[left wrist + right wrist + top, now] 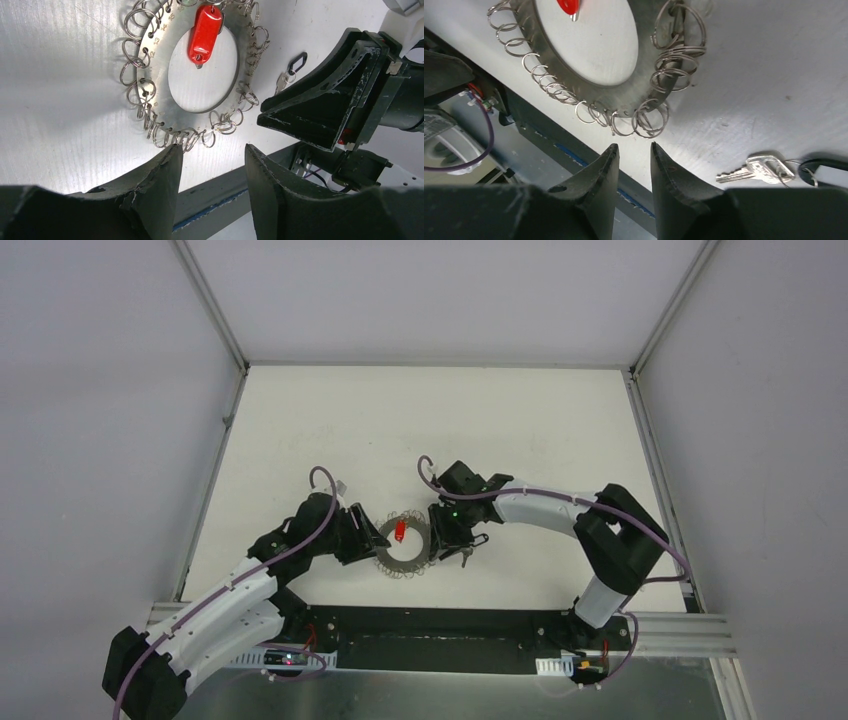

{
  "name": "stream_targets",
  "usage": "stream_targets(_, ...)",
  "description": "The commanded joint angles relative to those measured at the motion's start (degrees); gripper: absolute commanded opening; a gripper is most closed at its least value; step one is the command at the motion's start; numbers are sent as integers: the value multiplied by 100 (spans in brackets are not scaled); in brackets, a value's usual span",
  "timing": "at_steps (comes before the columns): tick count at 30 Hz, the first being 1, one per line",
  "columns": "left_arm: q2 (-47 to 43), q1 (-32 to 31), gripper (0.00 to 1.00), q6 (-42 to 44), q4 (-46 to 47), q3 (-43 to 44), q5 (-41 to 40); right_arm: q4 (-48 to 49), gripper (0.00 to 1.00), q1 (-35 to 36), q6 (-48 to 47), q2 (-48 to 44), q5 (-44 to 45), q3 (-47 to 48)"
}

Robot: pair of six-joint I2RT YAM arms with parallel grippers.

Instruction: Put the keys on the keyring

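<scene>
The keyring [404, 558], a grey disc ring fringed with wire loops, lies flat on the table between my grippers. It also shows in the left wrist view [157, 75] and the right wrist view [634, 95]. The red-headed key [400, 531] hangs from a loop on its far rim and lies over the hole [205, 32]. The small silver key [756, 169] with its dark loop [824, 165] lies loose on the table right of the ring [282, 82]. My left gripper [212, 150] is open and empty at the ring's left edge. My right gripper [634, 146] is slightly open and empty at the ring's right edge.
The table's near edge and a dark metal base rail [440, 625] run just below the ring. White walls enclose the table on the left, back and right. The right gripper's fingers [320, 110] show close by in the left wrist view.
</scene>
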Motion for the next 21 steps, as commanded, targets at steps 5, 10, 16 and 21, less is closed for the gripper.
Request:
stream_targets(5, -73, -35, 50, 30, 167, 179, 59, 821, 30, -8, 1392, -42, -783, -460)
stream_targets(10, -110, -35, 50, -53, 161, 137, 47, 2024, 29, -20, 2359, -26, -939, -1168)
stream_targets(16, -226, -35, 51, -126, 166, 87, 65, 2688, 29, -43, 2837, 150, -803, -1333)
stream_targets(21, -293, -35, 51, -177, 165, 23, 61, 3089, 29, -102, 3118, 184, -571, -1505)
